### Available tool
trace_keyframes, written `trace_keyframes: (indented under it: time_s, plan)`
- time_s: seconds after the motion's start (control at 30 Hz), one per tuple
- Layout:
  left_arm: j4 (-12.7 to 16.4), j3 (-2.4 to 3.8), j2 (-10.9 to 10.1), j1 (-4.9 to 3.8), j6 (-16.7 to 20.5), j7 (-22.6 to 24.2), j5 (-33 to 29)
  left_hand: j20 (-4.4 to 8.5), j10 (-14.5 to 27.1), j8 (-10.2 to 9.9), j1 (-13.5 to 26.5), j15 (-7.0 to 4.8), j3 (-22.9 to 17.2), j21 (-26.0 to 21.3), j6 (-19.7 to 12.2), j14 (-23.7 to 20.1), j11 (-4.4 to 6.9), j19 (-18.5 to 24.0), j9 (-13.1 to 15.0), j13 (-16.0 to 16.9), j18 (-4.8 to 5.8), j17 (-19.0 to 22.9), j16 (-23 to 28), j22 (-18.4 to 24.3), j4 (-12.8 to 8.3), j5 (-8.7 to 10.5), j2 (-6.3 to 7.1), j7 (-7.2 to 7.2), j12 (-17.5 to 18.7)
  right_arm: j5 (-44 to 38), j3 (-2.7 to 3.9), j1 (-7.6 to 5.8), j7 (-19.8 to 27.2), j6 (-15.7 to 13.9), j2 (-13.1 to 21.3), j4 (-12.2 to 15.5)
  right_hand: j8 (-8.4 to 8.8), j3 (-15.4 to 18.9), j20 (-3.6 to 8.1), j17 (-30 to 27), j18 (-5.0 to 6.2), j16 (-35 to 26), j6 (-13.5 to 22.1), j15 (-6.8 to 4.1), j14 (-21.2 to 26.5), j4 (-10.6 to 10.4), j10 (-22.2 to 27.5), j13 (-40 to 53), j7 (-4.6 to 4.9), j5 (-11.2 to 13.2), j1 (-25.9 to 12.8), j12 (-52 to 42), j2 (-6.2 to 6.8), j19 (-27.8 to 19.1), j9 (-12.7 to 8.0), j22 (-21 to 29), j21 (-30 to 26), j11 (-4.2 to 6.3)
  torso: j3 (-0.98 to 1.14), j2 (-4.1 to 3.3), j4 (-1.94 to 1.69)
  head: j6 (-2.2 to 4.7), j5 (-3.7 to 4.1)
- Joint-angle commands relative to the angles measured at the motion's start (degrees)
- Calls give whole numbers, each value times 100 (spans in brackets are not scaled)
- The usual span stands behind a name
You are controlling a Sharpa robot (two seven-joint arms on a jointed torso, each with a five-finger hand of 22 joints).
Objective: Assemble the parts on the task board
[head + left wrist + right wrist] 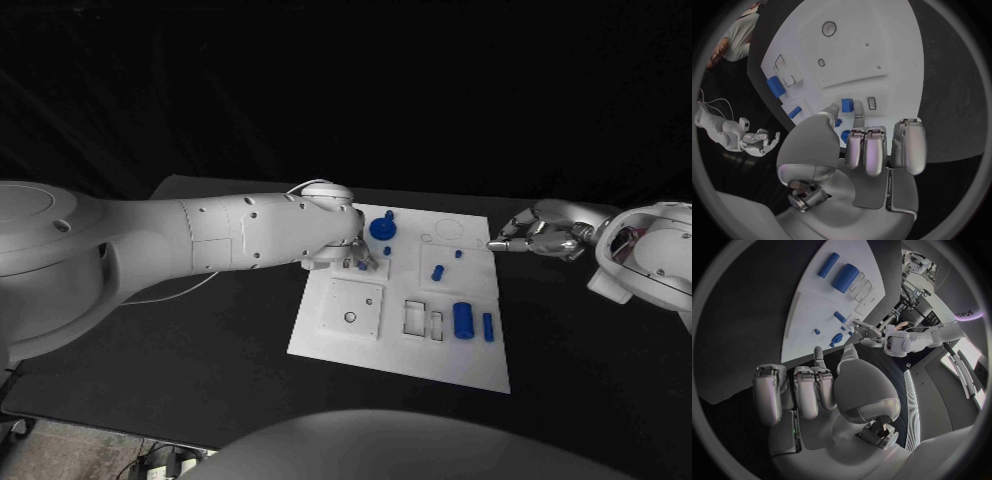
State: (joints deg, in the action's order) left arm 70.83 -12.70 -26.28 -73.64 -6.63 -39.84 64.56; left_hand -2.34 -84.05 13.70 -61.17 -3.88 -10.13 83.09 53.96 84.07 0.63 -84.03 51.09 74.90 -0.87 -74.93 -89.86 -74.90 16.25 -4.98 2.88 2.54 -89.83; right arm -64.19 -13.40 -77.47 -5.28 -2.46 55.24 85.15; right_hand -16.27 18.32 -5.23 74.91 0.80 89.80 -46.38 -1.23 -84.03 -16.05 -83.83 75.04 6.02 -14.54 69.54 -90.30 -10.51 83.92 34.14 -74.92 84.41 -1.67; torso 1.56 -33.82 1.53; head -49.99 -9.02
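Left hand (351, 255): over the task board's far left part, pinching a small blue part (847, 105) between its fingertips
Task board (411, 355): white plate mid-table; blue pieces lie on its right half, a large cylinder (463, 320) beside its rectangular recesses
Right hand (537, 238): at the board's far right edge, fingers curled in, holding nothing
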Motion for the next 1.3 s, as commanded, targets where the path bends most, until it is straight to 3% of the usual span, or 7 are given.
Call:
trace_keyframes:
  time_s: [0.03,0.43,0.77,0.87,1.0,1.1,1.3]
  plan:
    - [9,-22,-30,30,181,-429,94,-57,-595,-40,41,52,61,-21,-148,593,-40,-233,-8,1510,-105,-1507,-14,-914,21,15,-17,171,-17,-3,-1,4,16,85,0,4,23,-6,-9,1509,108,20,25,2,-597,32,-617,1496,5,-18,49,30,-28,13,-5,-1254,-26,26,-1,2,-1,-1,5]
    - [100,-15,-109,26,363,-230,62,-55,-595,97,657,48,677,-36,-225,593,-34,-236,98,1510,-106,-1507,-14,-924,60,215,62,165,-17,-2,-1,4,11,82,-1,-3,25,-5,-9,1509,108,20,24,1,-597,25,-617,1496,5,-20,44,30,-33,15,-6,-1255,-25,26,1,2,3,-1,4]
    - [274,40,-264,-1,768,21,-9,-42,-595,208,647,31,800,21,-148,593,-11,-268,159,1510,-91,-1507,-14,-977,43,198,22,134,-17,-2,-1,4,15,73,9,-6,28,-2,-9,1509,107,20,24,1,-597,18,-617,1496,6,-23,41,30,-37,18,-8,-1256,-23,26,0,2,2,-1,37]
    - [391,56,-352,-57,847,46,-13,-33,-595,266,419,19,769,34,-134,593,2,-278,188,1510,-87,-1507,-14,-992,41,61,-38,117,-17,-2,-1,4,18,70,12,-10,28,-2,-9,1509,107,20,24,1,-597,18,-617,1496,6,-23,41,30,-37,18,-8,-1256,-23,26,3,6,1,-1,39]
    - [543,65,-469,-175,777,100,-39,-11,-595,345,-156,0,624,79,-134,593,25,-303,221,1510,-75,-1507,-14,-1037,-18,-591,-150,90,-17,-2,-1,4,20,69,13,-17,31,1,-9,1509,107,20,24,1,-597,12,-617,1496,6,-24,35,30,-38,17,-9,-1256,-24,26,3,8,5,-1,60]
    - [633,67,-539,-266,532,92,-311,1,-595,398,-477,-15,476,162,-70,593,45,-343,221,1510,-55,-1507,-14,-1107,-35,-799,-223,56,-17,-2,-1,4,20,68,15,-20,37,9,-9,1509,107,20,21,1,-597,-9,-617,1496,7,-32,17,30,-49,19,-12,-1256,-25,26,3,8,1,-1,88]
    - [600,62,-521,-339,-10,-87,-1032,26,-595,278,-797,-33,-81,238,100,593,76,-377,-9,1510,-35,-1507,-14,-1176,49,-668,-106,28,-17,-1,-1,5,20,69,12,-19,43,11,-8,1509,107,20,19,1,-597,-21,-617,1496,6,-48,7,30,-62,19,-14,-1257,-25,26,-2,3,4,-1,107]
